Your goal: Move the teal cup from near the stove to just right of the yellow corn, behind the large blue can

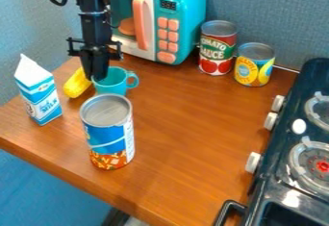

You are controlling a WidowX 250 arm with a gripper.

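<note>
My gripper (pixel 97 77) points down at the left rim of the teal mug (pixel 114 83), whose handle faces right; I cannot tell whether it is open or closed. Just left of me lies a yellow toy food (pixel 77 83), then a milk carton (pixel 40 95). Close behind me stands the toy microwave (pixel 178 4). A tall can (pixel 109 141) blocks my way forward to the table edge (pixel 70 179). Rightward, the widest stretch of wooden tabletop (pixel 193 129) reaches the black stove (pixel 273 172), with a tomato can (pixel 217 49) and shorter yellow-labelled can (pixel 254 69) toward the back.
</note>
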